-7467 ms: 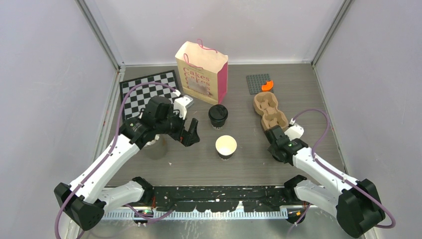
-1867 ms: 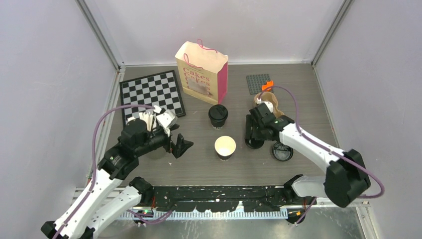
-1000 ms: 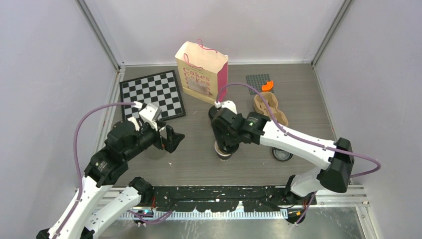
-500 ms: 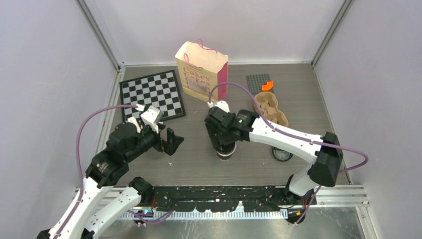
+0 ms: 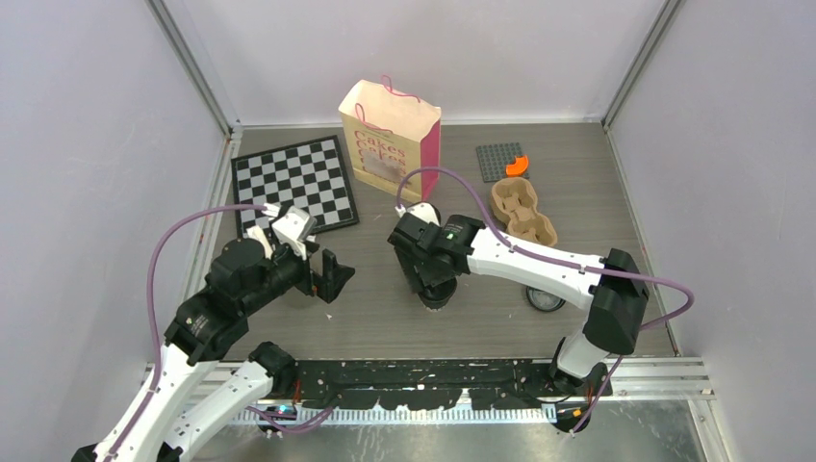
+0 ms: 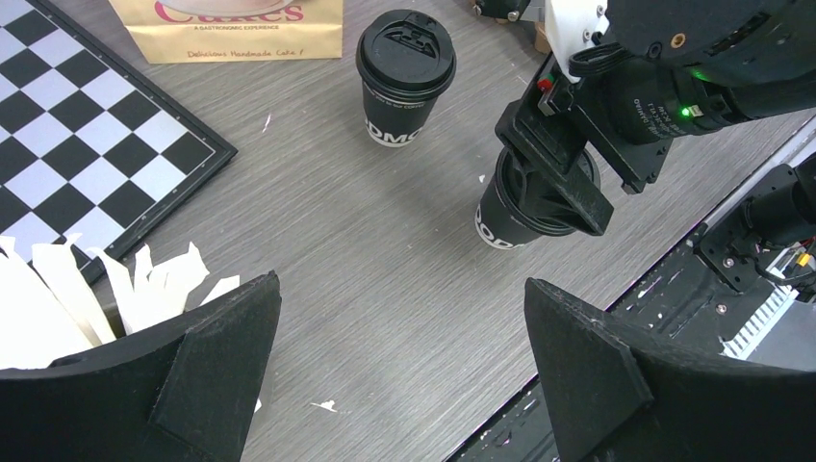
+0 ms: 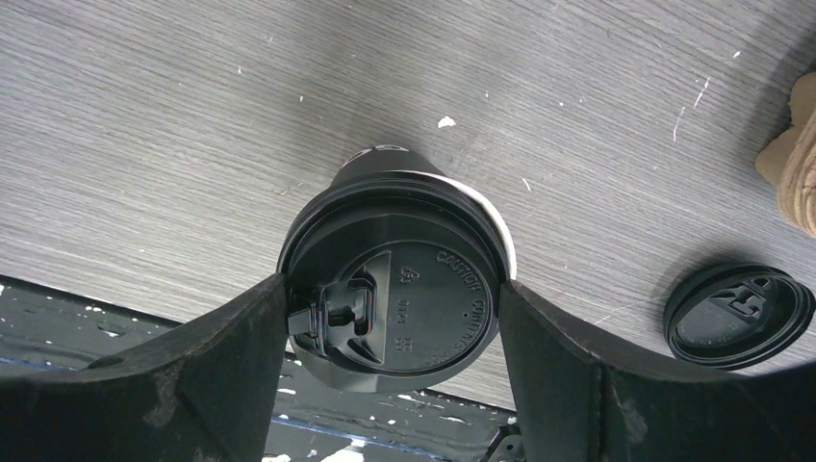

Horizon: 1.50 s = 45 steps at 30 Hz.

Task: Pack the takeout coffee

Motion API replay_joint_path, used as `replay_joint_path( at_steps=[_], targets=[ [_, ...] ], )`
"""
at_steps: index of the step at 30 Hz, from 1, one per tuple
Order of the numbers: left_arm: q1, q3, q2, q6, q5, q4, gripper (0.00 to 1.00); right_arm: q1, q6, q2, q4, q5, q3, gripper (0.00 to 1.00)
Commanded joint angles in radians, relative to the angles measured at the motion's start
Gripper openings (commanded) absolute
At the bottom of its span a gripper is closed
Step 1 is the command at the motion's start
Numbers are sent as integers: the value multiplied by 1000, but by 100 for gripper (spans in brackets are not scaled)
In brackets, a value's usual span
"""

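Two black takeout coffee cups stand mid-table. The far cup wears its lid and stands free. The near cup sits under my right gripper. In the right wrist view my right gripper is shut on a round black lid, both fingers pressed against its edge. The lid lies over the cup's mouth, with a sliver of white rim showing at the right. My left gripper hangs open and empty over bare table, left of both cups.
A brown cup carrier lies right of the cups, with a loose black lid nearer the front. A cake bag and a chessboard stand behind. White sticks are beside my left fingers. A grey baseplate is at the back.
My right arm has carried a lid from the right side to the near, open cup and has edged a little left over it. The left arm has drawn back a little to the left and up.
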Motion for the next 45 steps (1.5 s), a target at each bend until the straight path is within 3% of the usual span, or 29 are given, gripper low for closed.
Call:
replay_joint_path(
  at_steps=[1, 20, 45],
  targets=[
    [0, -5, -11, 22, 3, 6, 100, 8, -1, 8, -14, 14, 41, 79],
    [0, 0, -14, 37, 5, -7, 100, 3, -8, 5, 35, 31, -3, 80],
    [1, 0, 17, 38, 25, -12, 100, -8, 51, -18, 245, -88, -285, 81]
  ],
)
